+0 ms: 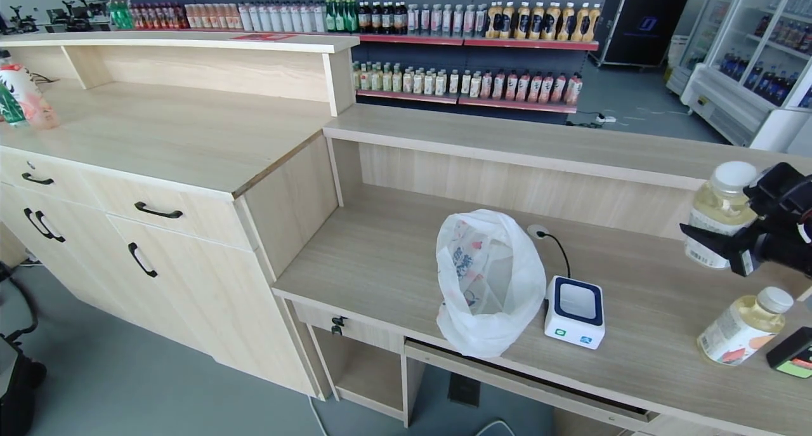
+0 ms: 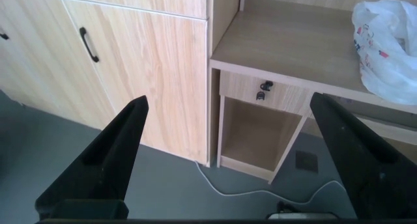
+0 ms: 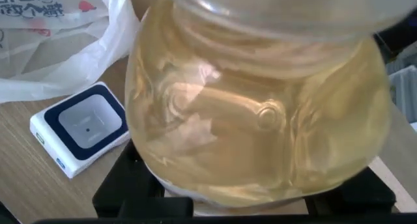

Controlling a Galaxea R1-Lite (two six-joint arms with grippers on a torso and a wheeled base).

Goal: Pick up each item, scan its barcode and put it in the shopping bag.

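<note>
The right gripper (image 1: 729, 249) is clamped around 1 pale yellow bottle (image 1: 717, 211), upright over the worktop (image 1: 393, 252) to the right of the scanner (image 1: 575, 310) and shopping bag (image 1: 488, 284), while the left gripper (image 2: 228, 100) hangs wide open, empty.

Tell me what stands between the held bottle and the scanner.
Nothing visible: bare counter lies between the held bottle in the right gripper and the scanner; the second bottle sits off to the side.
</note>
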